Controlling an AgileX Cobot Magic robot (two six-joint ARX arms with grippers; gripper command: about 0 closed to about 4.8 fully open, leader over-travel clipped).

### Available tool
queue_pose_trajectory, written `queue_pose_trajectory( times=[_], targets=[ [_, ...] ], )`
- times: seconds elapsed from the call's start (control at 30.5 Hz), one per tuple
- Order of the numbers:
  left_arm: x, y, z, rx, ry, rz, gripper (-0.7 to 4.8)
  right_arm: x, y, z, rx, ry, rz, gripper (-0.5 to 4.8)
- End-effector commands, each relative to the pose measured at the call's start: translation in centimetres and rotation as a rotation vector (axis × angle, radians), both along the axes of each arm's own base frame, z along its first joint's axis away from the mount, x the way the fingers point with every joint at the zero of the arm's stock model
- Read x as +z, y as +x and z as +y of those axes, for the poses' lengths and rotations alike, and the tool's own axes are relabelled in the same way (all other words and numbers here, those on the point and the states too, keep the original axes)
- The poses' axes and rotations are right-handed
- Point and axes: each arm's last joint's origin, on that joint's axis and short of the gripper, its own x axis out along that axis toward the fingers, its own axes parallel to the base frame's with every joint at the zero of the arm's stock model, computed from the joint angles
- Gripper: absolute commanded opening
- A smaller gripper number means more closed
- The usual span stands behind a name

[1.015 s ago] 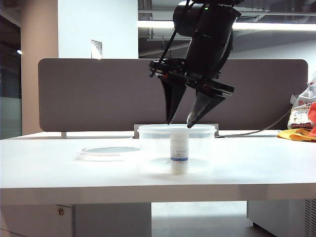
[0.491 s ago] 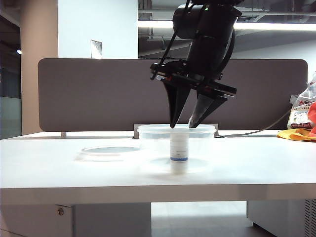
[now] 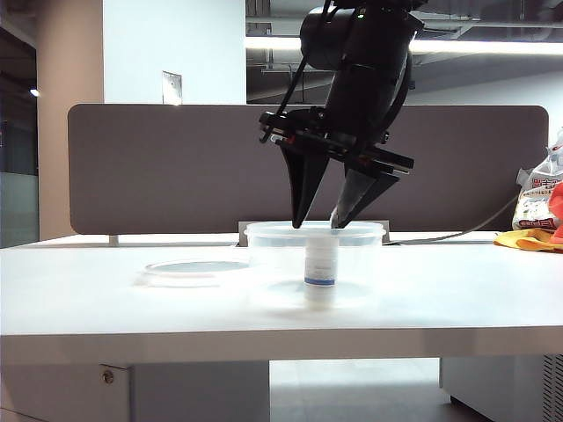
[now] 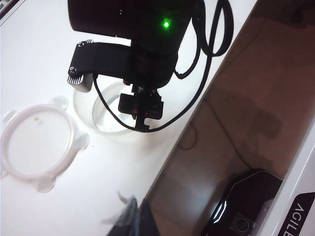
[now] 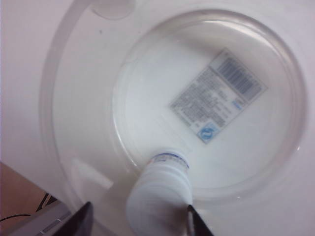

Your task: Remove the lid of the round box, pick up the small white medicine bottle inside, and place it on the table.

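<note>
The round box (image 3: 264, 264) stands open in the middle of the table (image 3: 440, 299), with the small white medicine bottle (image 3: 320, 268) upright inside it. My right gripper (image 3: 317, 225) points down over the box, open, its fingertips level with the rim on either side of the bottle's cap. In the right wrist view the bottle (image 5: 160, 194) rises between the spread fingers of the right gripper (image 5: 139, 210); one finger is close beside it, the other stands apart. The lid (image 3: 195, 268) lies flat on the table left of the box. My left gripper (image 4: 138, 216) is shut and empty, away from the box (image 4: 110, 130) and lid (image 4: 37, 140).
A dark grey-brown partition (image 3: 176, 167) closes off the back of the table. A snack bag and an orange and yellow cloth (image 3: 529, 240) lie at the far right, with a cable (image 3: 475, 230) running along the back edge. A printed label (image 5: 219, 96) shows on the box floor.
My right gripper has sunk slightly and shifted a little left, so both fingertips now reach the box's rim. The bottle, box and lid have not moved.
</note>
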Motion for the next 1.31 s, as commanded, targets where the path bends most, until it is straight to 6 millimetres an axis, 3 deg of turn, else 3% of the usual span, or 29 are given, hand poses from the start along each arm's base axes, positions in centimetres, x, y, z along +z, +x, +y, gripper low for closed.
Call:
queue_pose_trajectory(
  times=[0.03,0.46,0.79,1.31],
  targets=[
    [0.2,0.0,0.0,-0.004,-0.012,-0.015,-0.06,0.3,0.0,0.1,0.000,0.006,-0.010,2.46],
    [0.2,0.0,0.0,-0.004,-0.012,-0.015,-0.06,0.5,0.2,0.1,-0.008,0.000,-0.038,2.45],
    [0.2,0.0,0.0,-0.003,-0.012,-0.015,-0.06,1.7,0.5,0.3,-0.008,0.018,-0.066,2.45],
    [0.2,0.0,0.0,-0.003,-0.012,-0.015,-0.06,-0.3,0.3,0.3,-0.005,-0.052,0.039,2.45]
  ],
)
